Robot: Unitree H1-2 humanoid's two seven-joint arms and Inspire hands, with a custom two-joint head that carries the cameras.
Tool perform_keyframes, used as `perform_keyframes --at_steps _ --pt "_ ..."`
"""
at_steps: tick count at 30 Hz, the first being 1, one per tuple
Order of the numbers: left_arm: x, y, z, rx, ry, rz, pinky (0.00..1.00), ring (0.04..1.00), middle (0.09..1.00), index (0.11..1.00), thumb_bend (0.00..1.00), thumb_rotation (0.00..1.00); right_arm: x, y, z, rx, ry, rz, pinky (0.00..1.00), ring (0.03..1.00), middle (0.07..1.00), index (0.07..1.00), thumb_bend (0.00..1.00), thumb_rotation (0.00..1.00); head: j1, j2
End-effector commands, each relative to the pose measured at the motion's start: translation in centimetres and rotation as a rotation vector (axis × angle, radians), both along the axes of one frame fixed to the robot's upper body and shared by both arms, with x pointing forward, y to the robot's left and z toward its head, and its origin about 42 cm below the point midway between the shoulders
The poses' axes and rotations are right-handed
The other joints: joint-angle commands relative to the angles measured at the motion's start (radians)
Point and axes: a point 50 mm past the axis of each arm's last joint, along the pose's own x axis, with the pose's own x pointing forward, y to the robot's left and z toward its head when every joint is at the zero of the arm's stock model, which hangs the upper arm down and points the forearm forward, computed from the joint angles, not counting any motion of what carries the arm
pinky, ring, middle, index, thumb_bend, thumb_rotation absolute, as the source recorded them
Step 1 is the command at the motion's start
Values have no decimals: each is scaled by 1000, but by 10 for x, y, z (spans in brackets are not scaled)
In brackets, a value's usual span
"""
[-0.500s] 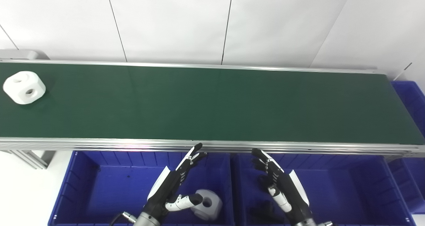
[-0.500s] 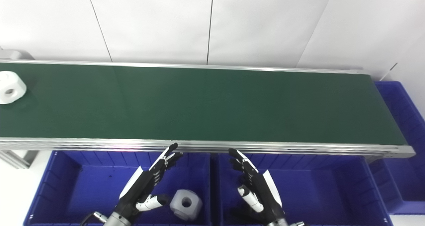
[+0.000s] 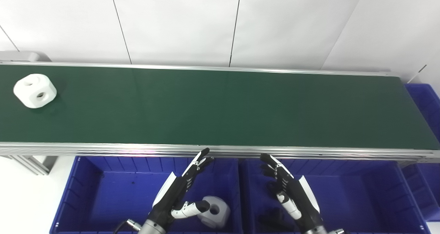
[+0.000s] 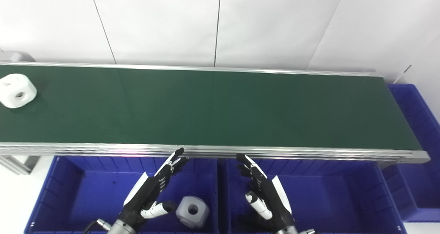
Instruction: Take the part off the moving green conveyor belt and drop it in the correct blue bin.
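Two hands hover above the blue bins in the left eye view, both empty with fingers spread. The left hand [image 3: 178,192] is raised over the left blue bin [image 3: 86,189], its fingertips pointing up toward the near rail of the green conveyor belt [image 3: 220,106] and its thumb stretched sideways, ending just in front of a white part in the bin [image 3: 216,211]; whether thumb and part touch cannot be told. The right hand [image 3: 290,196] stands over the middle blue bin [image 3: 361,192], palm turned inward, fingers apart, gripping nothing. A dark shape lies on that bin's floor below the hand, too unclear to name. The white part on the belt [image 3: 35,90], a rounded cube with round holes in its faces, sits at the far left end of the belt, well apart from both hands. A third blue bin [image 3: 424,99] shows at the belt's right end.

From the right eye view, the left hand [image 4: 149,191] again shows fingers splayed and thumb extended beside the binned part [image 4: 192,211], with a narrow gap seeming to separate them. The right hand [image 4: 264,192] is likewise spread and empty. The belt part [image 4: 17,90] lies near the picture's left edge on the green surface, resting alone.
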Motion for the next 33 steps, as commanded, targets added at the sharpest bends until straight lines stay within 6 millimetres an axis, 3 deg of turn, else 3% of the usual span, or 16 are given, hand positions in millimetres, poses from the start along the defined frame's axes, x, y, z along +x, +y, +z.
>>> perform_keyframes --at_steps 1,33 --pt "5 -3 9 -29 -45 5 960 953 932 986 1000 785 4 2 12 20 -88 7 817 855 901 903 909 1000 1 -1" --pt "5 -4 8 -30 -39 3 975 960 931 985 1000 783 5 2 9 26 -81 6 796 837 899 896 900 1000 -1 -6"
